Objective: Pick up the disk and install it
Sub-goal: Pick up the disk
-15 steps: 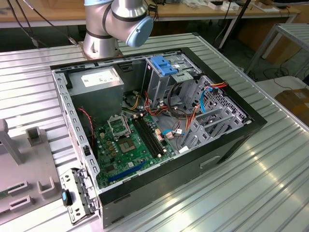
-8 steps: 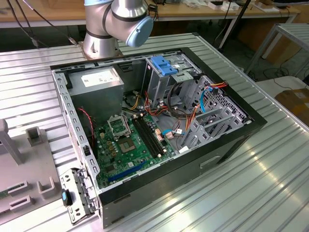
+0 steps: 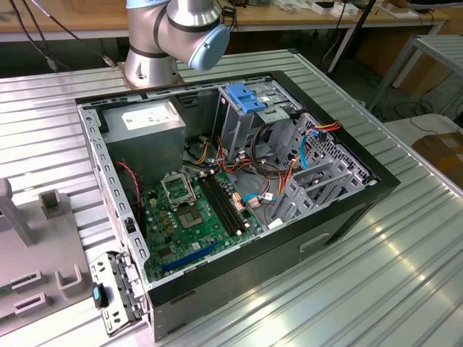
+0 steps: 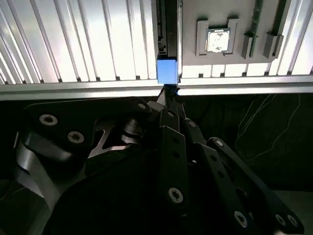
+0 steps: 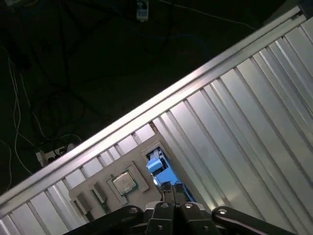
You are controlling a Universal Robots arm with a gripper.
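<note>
The disk point(image 4: 167, 29) stands on edge in a slot of a grey fixture, a thin dark slab ending in a blue plastic frame point(image 4: 167, 71). That blue end point(image 5: 160, 172) lies just beyond my fingertips in both wrist views. My gripper point(image 4: 169, 93) hangs right over it, its black fingers point(image 5: 167, 192) drawn together with no gap showing. I cannot tell whether they touch or pinch the blue frame. In the exterior view the arm's base point(image 3: 155, 50) rises behind the open computer case point(image 3: 239, 181).
The grey fixture point(image 4: 244, 19) also holds a processor chip point(image 4: 217, 41) and small brackets, on a ribbed metal table point(image 5: 244, 112) whose edge drops to dark floor with cables. Inside the case sit a motherboard point(image 3: 192, 217), a power-supply box point(image 3: 145, 123) and a blue-handled cage point(image 3: 249, 97).
</note>
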